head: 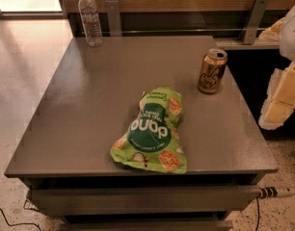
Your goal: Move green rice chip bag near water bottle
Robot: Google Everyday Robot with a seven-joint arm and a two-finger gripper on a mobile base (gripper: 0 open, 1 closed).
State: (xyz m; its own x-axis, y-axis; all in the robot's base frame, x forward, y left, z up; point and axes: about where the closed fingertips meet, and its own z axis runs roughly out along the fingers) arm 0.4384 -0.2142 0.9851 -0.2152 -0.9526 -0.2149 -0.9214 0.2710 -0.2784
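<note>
The green rice chip bag [153, 131] lies flat near the front middle of the grey table [89, 109], its lettering upside down to me. The water bottle [90, 18] stands upright at the table's far left corner, well away from the bag. My gripper [281, 102] shows as pale white and yellowish parts at the right edge of the view, off the table's right side and above the floor, to the right of the bag. It holds nothing that I can see.
A gold drink can [212, 71] stands upright at the table's far right. A wooden wall with metal brackets [253, 18] runs behind the table. A drawer front [142, 198] and a cable [275, 192] sit below the front edge.
</note>
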